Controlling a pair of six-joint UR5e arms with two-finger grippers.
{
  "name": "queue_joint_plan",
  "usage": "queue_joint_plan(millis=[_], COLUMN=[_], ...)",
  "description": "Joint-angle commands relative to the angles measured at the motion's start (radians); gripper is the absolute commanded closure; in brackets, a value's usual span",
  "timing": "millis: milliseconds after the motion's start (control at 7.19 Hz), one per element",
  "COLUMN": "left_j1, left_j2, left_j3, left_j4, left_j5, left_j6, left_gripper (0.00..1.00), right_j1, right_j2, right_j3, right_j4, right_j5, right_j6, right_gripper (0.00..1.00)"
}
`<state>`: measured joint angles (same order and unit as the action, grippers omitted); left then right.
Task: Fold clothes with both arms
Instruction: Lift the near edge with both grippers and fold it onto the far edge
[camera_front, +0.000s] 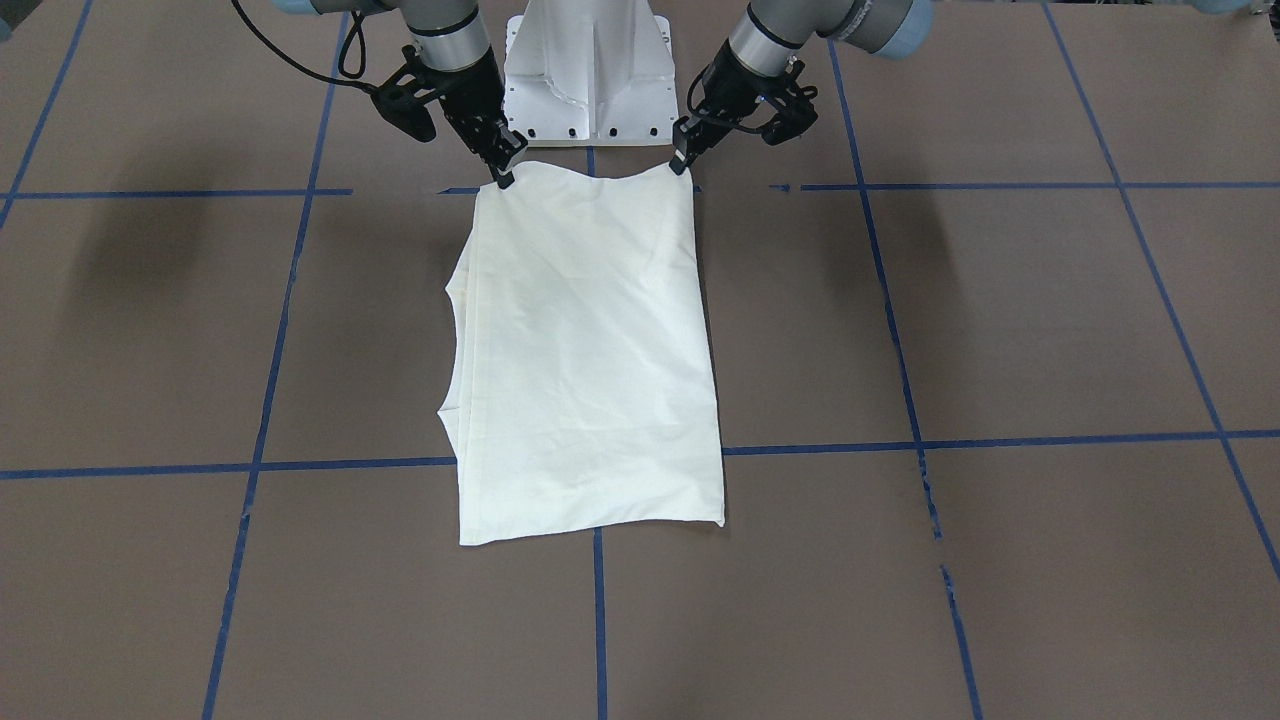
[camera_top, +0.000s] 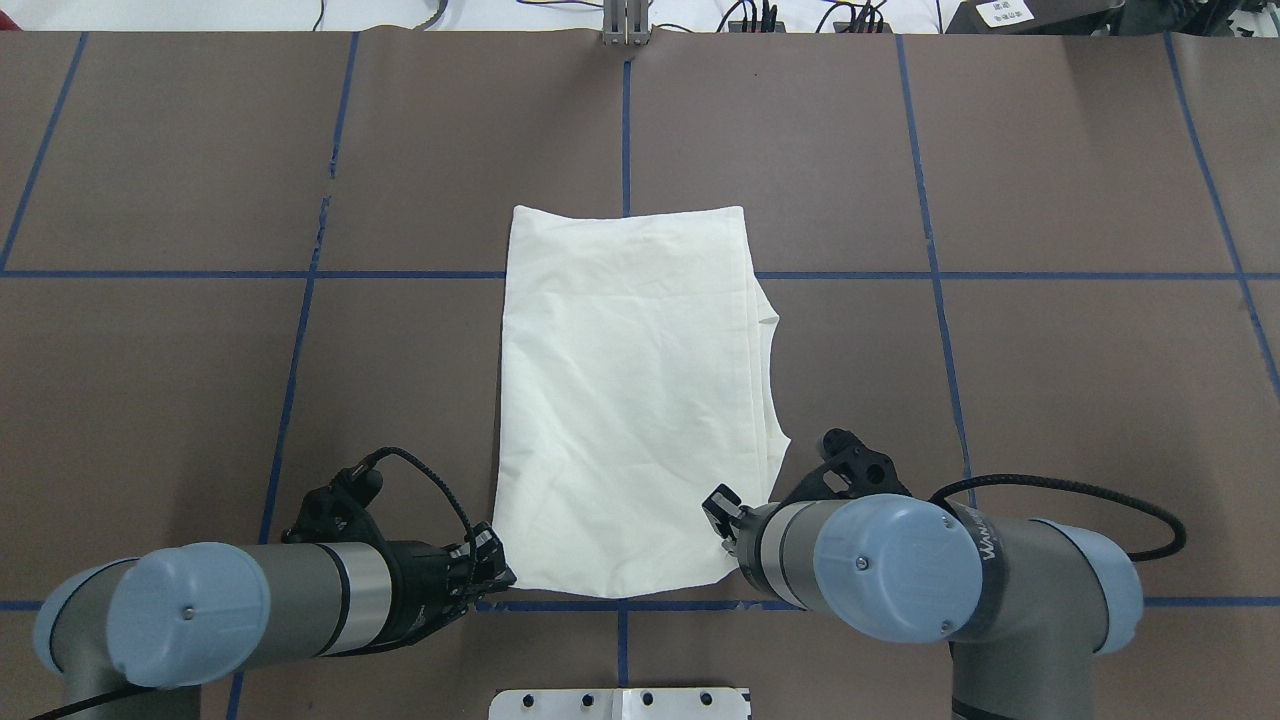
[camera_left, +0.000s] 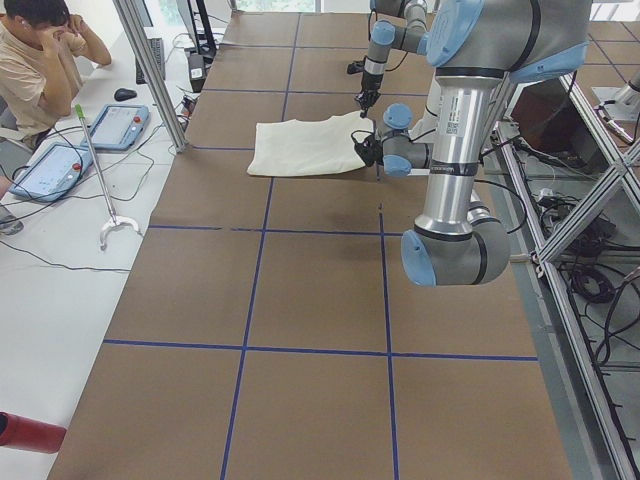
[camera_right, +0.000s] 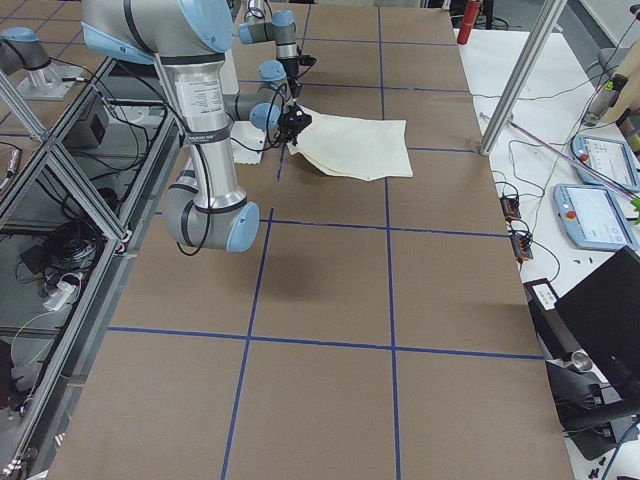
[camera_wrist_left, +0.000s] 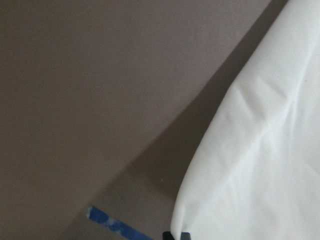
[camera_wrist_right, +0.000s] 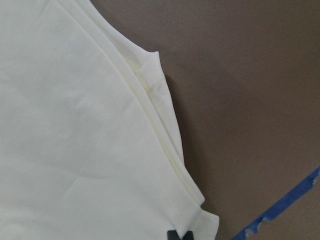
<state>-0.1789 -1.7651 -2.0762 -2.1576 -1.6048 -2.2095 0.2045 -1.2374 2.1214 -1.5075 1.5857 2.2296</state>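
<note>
The cream shirt (camera_front: 585, 360) lies folded into a long plain rectangle in the middle of the table, with no print showing. It also shows in the overhead view (camera_top: 630, 400). Layered edges and a sleeve fold stick out along its right side (camera_wrist_right: 150, 90). My left gripper (camera_front: 683, 163) is shut on the shirt's near corner on my left, also seen overhead (camera_top: 497, 575). My right gripper (camera_front: 503, 178) is shut on the other near corner, also seen overhead (camera_top: 722, 520). Both corners are raised slightly and the edge sags between them. The fabric (camera_wrist_left: 260, 165) fills the right side of the left wrist view.
The white pedestal base (camera_front: 590, 80) stands just behind the shirt's near edge. Blue tape lines (camera_front: 260, 440) grid the brown table. An operator (camera_left: 40, 60) sits beyond the far side with tablets (camera_left: 50, 170). A metal post (camera_left: 150, 70) stands at that edge.
</note>
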Motion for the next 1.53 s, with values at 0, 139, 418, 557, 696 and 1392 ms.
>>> queue_joint_plan(millis=[0,139,418,557,696,1392], left_j1=[-0.001,-0.048,-0.183,-0.203,-0.206,-0.286], left_j2=[-0.014,-0.022,-0.094,-0.162,-0.186,-0.235], left_j3=[-0.108,-0.107,-0.058,-0.018,0.007,0.168], left_j4=[0.001,0.004,0.103,0.204,0.228,0.223], left_j5=[-0.009,-0.010,-0.061,-0.061,-0.060,-0.053], left_j6=[-0.030,-0.026,0.051,0.106,0.123,0.293], left_gripper=[1.00,1.00,1.00,1.00,1.00,1.00], right_j1=[0.030,0.083,0.214,0.260,0.289,0.348], right_j2=[-0.051,-0.030,0.051,0.100,0.113,0.200], right_j3=[0.163,0.176,0.038,-0.016,-0.043,-0.257], right_j4=[-0.043,-0.075,-0.065,-0.065,-0.065,0.074], right_j5=[0.000,0.044,0.134,0.137,0.164,0.180], right_j6=[0.004,0.001,-0.037,-0.062,-0.079,-0.105], right_gripper=[1.00,1.00,1.00,1.00,1.00,1.00])
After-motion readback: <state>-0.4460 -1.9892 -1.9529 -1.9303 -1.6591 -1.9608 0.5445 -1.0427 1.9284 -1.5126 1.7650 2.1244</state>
